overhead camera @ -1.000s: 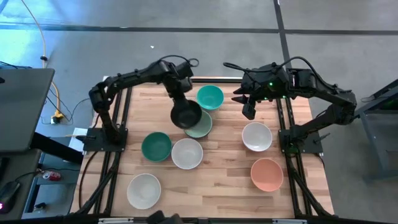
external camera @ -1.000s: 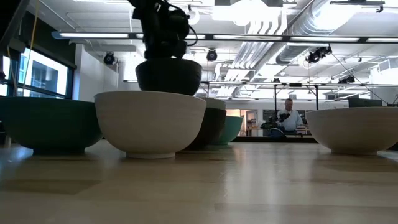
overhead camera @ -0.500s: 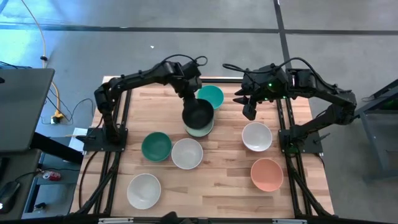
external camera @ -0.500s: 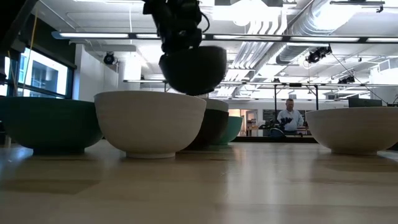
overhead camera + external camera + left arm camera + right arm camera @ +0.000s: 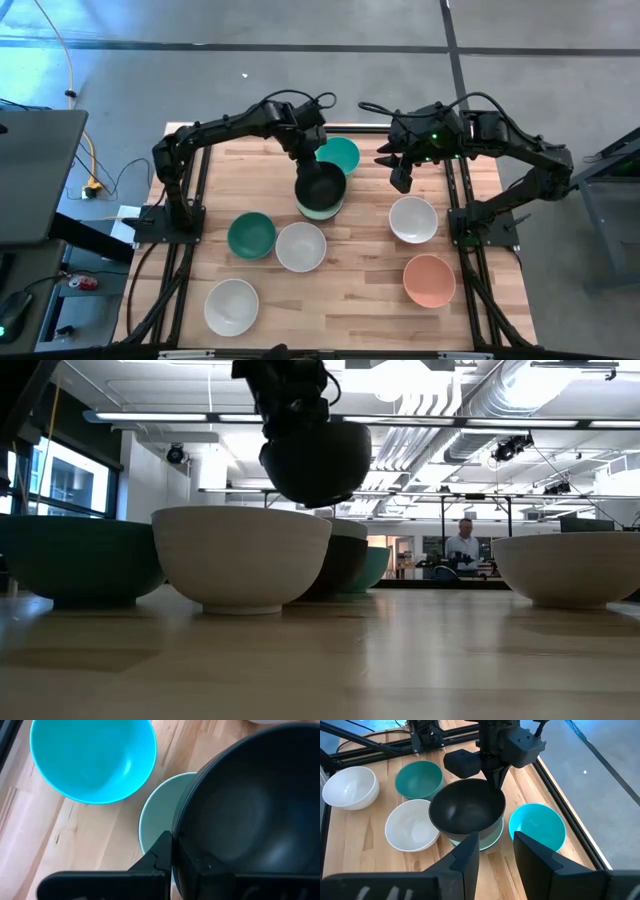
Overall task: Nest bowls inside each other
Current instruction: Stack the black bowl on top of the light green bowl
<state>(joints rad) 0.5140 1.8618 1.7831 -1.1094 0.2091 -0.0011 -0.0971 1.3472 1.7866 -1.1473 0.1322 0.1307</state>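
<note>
My left gripper (image 5: 311, 160) is shut on a black bowl (image 5: 321, 186) and holds it in the air over the mint bowl (image 5: 322, 209), close to the teal bowl (image 5: 340, 154). In the low view the black bowl (image 5: 314, 460) hangs tilted behind a white bowl (image 5: 241, 558). My right gripper (image 5: 400, 178) is open and hovers over the table's far right part, touching nothing. The dark green bowl (image 5: 251, 235), three white bowls (image 5: 301, 247) (image 5: 232, 306) (image 5: 413, 220) and the salmon bowl (image 5: 430, 281) stand on their bases on the table. A second black bowl shows under the mint bowl. My left gripper pinches the black bowl's rim (image 5: 176, 840) on its far-left side, one finger (image 5: 161, 854) outside the wall and the other inside. The fingers come from above, pointing down. The bowl is lifted clear and hangs tilted over the mint bowl (image 5: 159, 809).
The wooden table (image 5: 360, 300) has dark frame rails along its left and right sides, where the arm bases stand. Bare wood lies between the salmon bowl and the near white bowl. A person (image 5: 462, 546) stands far off in the room behind.
My left gripper has carried the black bowl toward the table's right, from beside the mint bowl to over it. The bowl has tipped from level to tilted and risen a little. My right arm has kept still.
</note>
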